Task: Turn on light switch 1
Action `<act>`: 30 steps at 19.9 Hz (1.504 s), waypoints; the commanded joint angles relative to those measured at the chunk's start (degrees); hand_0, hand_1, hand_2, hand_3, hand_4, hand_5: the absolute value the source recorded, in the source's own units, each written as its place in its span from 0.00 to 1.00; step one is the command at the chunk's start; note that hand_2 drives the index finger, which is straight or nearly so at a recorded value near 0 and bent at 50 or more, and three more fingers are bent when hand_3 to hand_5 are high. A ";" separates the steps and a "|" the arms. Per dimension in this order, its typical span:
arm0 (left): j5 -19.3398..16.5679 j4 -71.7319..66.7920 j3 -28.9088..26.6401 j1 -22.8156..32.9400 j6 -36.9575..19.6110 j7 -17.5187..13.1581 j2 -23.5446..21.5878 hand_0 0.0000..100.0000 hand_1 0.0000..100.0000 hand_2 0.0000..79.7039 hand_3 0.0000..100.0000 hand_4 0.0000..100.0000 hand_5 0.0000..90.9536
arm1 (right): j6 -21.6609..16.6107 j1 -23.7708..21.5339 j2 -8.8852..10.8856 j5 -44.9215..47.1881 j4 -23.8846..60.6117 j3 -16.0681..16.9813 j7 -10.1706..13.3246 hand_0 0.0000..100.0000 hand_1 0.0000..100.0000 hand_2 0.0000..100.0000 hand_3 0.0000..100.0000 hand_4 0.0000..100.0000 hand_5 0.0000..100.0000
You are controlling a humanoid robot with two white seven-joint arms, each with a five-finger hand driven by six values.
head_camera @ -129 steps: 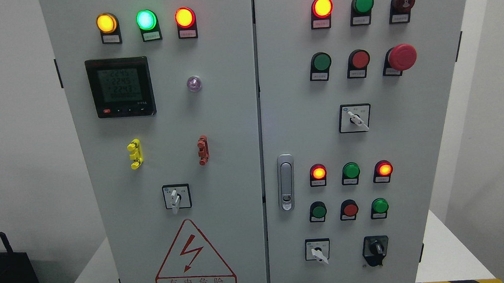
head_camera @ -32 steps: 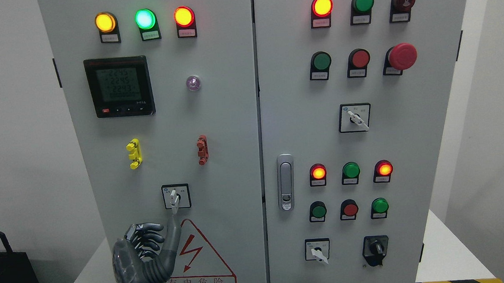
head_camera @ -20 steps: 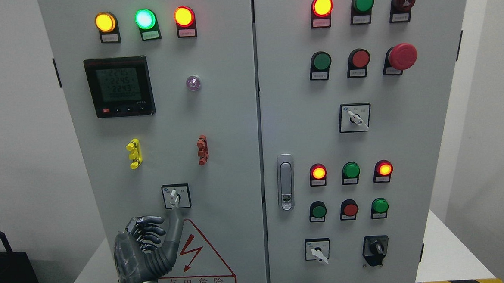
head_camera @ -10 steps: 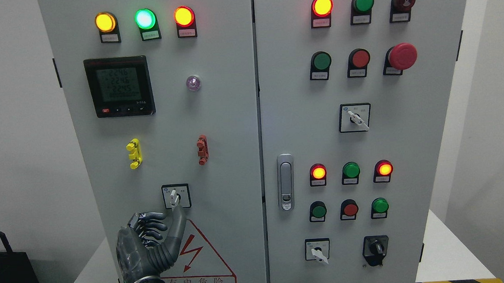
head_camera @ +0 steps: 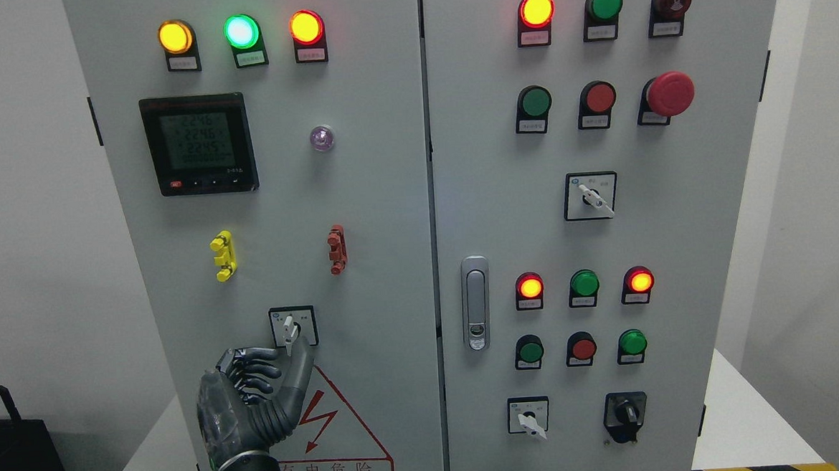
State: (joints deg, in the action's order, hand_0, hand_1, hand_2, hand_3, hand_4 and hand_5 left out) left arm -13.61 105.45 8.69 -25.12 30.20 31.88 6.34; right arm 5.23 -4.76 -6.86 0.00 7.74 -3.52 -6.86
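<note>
The rotary switch sits low on the grey cabinet's left door, in a black-framed square plate. Its white lever points down, tilted slightly left. My left hand comes up from the bottom edge just below it. The four dark fingers are curled toward the palm and hold nothing. The thumb sticks up with its tip at the lower right of the lever's end; whether it touches is unclear. My right hand is out of view.
Below the switch is a red lightning warning triangle. Yellow and red clips and a meter sit above it. The right door carries a latch handle, lamps, buttons and other rotary switches.
My left hand came into view from below, then rose and edged right, bringing the thumb tip up beside the lever's lower end. The lever's angle looks the same.
</note>
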 commanded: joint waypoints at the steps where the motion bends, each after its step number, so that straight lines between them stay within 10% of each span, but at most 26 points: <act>1: 0.25 -0.95 0.02 -0.63 0.30 0.02 0.07 0.09 0.62 0.70 0.75 0.81 0.83 | -0.05 0.01 0.00 0.97 0.00 0.00 0.01 0.12 0.39 0.00 0.00 0.00 0.00; 30: 0.42 -1.83 0.10 -2.92 2.67 -0.07 -0.02 0.17 0.55 0.74 0.78 0.83 0.84 | -0.05 0.01 0.00 1.05 0.00 0.00 0.01 0.12 0.39 0.00 0.00 0.00 0.00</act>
State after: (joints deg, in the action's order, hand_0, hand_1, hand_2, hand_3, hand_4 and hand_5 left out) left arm -13.18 103.73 8.73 -27.90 32.63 31.79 6.37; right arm 5.23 -4.76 -6.86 0.00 7.74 -3.52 -6.86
